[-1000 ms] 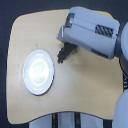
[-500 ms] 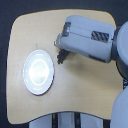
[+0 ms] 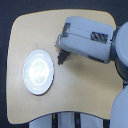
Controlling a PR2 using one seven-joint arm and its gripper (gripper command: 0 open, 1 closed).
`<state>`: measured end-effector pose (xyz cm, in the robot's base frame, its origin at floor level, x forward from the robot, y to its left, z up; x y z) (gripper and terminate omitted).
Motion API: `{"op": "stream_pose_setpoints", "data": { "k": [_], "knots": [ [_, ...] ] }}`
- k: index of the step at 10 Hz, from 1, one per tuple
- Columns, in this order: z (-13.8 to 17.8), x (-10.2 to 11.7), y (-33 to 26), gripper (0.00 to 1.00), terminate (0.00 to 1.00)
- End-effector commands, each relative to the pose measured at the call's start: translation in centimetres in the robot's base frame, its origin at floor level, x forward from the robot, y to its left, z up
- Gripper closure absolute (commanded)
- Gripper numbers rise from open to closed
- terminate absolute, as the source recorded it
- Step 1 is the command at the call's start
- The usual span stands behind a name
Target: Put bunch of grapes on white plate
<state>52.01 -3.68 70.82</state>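
At the near edge the pale wooden worktop (image 3: 75, 95) lies bare, rounded at its corners. Further in, toward the exterior view's left, the white plate (image 3: 38, 71) sits flat and glossy with nothing on it, so the placing is not yet done. Just beside its rim on the exterior view's right, the gripper (image 3: 61, 56) points down at the worktop, a dark blur at its tip; whether that is the bunch of grapes, and whether the fingers are spread or pinching, I cannot tell. Beyond, the bulky grey arm (image 3: 90, 40) reaches in from the exterior view's right, probably reaching for the grapes.
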Motion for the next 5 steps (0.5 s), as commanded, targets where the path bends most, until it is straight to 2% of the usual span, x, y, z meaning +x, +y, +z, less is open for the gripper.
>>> {"op": "stream_pose_setpoints", "data": {
  "k": [1, 5],
  "knots": [
    [0.23, 0.94, -0.47, 1.00, 0.00],
    [0.47, 1.49, -0.91, 1.00, 0.00]
  ]
}}
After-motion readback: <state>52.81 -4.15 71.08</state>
